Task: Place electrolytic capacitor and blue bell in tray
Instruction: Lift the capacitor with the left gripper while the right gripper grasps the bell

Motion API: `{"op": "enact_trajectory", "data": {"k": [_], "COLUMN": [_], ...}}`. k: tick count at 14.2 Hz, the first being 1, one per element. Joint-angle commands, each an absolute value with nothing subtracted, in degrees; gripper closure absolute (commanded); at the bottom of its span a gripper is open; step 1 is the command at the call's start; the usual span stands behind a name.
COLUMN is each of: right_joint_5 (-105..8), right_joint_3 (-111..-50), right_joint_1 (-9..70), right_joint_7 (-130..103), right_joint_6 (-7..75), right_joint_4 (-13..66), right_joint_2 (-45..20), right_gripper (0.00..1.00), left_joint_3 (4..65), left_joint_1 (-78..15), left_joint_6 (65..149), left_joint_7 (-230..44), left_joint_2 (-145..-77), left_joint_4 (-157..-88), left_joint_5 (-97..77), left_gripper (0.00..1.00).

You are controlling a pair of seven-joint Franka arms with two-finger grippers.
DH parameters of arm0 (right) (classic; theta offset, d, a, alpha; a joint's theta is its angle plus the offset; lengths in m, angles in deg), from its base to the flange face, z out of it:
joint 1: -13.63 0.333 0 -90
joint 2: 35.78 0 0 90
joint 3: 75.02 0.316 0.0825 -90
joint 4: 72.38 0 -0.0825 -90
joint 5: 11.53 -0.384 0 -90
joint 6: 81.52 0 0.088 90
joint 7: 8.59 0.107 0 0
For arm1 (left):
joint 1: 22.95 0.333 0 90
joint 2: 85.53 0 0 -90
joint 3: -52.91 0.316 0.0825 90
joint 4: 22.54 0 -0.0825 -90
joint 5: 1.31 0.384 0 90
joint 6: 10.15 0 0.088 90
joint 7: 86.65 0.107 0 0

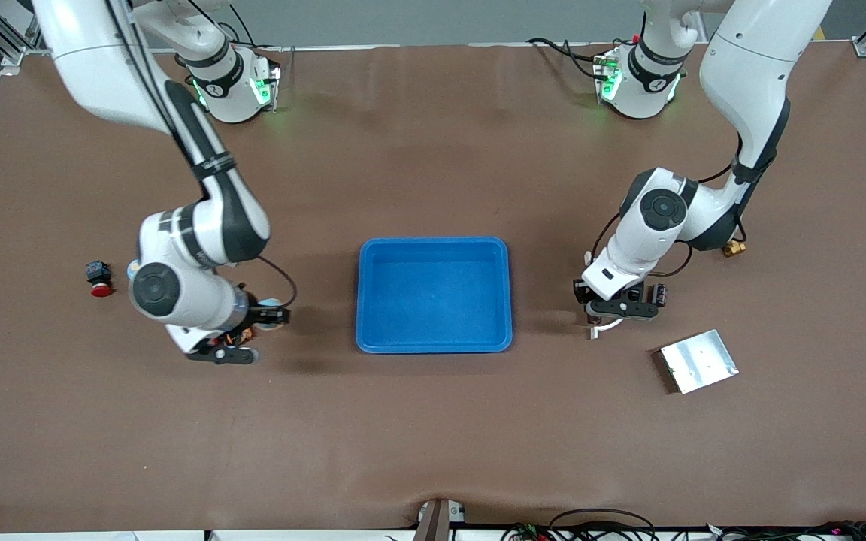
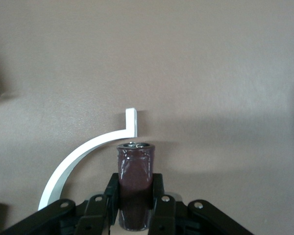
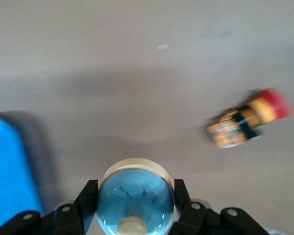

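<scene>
The electrolytic capacitor (image 2: 134,164), a dark maroon cylinder with a metal end, sits between the fingers of my left gripper (image 2: 135,190), which is shut on it. That gripper (image 1: 626,308) is low at the table, beside the tray (image 1: 433,248) toward the left arm's end. The blue bell (image 3: 135,205), a glossy blue dome with a pale rim, is clamped in my shut right gripper (image 3: 135,196). That gripper (image 1: 264,317) hangs over the table beside the tray toward the right arm's end. The bright blue tray holds nothing.
A white curved strip (image 2: 83,156) lies just past the capacitor's end. A silver plate (image 1: 698,361) lies nearer the front camera than the left gripper. A brass part (image 1: 734,248) sits under the left arm. A red-capped button (image 1: 98,282) sits toward the right arm's end.
</scene>
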State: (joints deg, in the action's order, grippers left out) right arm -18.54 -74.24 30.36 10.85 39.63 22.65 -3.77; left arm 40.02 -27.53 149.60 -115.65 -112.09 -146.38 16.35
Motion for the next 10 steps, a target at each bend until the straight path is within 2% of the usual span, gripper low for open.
{"op": "enact_trajectory", "data": {"k": [1, 5, 7, 10], "right_joint_5": [-20.1, -19.7, -19.1, -18.4], "right_joint_3": [-74.8, -72.5, -70.0, -69.9], "right_joint_1": [35.4, 38.9, 39.4, 42.7], "right_joint_7": [19.4, 26.1, 30.4, 35.2], "right_joint_6": [39.8, 40.0, 40.3, 42.6], "right_joint_4": [21.5, 20.8, 19.6, 19.0], "right_joint_2": [-3.7, -2.3, -1.2, 0.6], "right_gripper": [0.73, 0.73, 0.73, 0.73], "left_joint_3": [39.4, 37.8, 37.1, 37.1], "left_joint_1": [-28.0, -29.8, -31.8, -34.8], "left_joint_6": [148.6, 142.6, 139.1, 138.0], "left_joint_7": [-128.7, -161.1, -168.1, -177.7], "left_joint_2": [-110.8, -111.5, -112.3, -113.1], "left_joint_4": [-145.9, -139.3, -135.7, -133.1], "left_joint_5": [17.1, 15.7, 15.3, 14.2], "left_gripper": [1.0, 1.0, 1.0, 1.0]}}
